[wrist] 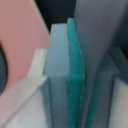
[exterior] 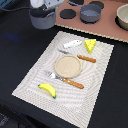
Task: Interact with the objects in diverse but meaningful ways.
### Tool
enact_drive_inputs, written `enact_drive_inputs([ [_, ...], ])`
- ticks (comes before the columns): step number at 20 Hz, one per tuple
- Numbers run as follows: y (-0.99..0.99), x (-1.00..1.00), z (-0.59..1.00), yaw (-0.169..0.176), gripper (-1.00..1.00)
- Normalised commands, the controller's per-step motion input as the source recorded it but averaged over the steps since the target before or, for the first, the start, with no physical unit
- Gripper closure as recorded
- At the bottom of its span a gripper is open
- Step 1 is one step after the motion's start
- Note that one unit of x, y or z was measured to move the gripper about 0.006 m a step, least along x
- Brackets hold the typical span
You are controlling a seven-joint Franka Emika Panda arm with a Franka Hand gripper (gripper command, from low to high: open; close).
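Observation:
My gripper (exterior: 42,21) hangs at the top edge of the exterior view, a little left of centre, over the black table beside the mat's far corner. In the wrist view its light-blue and teal pads (wrist: 67,75) grip a grey pot's wall between them. A yellow banana (exterior: 47,90) lies on the near left of the striped mat (exterior: 30,82). A yellow cheese wedge (exterior: 90,46) and a white-and-blue tool (exterior: 73,43) lie at the mat's far end. A grey-blue pot (exterior: 90,13) stands on the pink board (exterior: 102,26). The dark brown bar is out of view.
A round tan plate (exterior: 67,66) sits mid-mat, with an orange-handled fork (exterior: 66,79) in front and an orange-handled knife (exterior: 81,57) behind. A tan bowl (exterior: 123,17) stands at the far right. Pink board shows in the wrist view (wrist: 20,35).

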Motion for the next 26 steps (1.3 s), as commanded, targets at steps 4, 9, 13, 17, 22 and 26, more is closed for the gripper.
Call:
enact_drive_inputs([
  [4, 0.73, 0.16, 0.25, 0.0, 1.0],
  [9, 0.56, 0.12, 0.12, 0.0, 1.0],
  [13, 0.37, 0.07, 0.01, -0.005, 1.0],
  [17, 0.32, 0.17, 0.01, -0.009, 1.0],
  [22, 0.43, 0.31, 0.0, 0.012, 1.0],
  [26, 0.51, 0.24, 0.01, 0.02, 1.0],
])
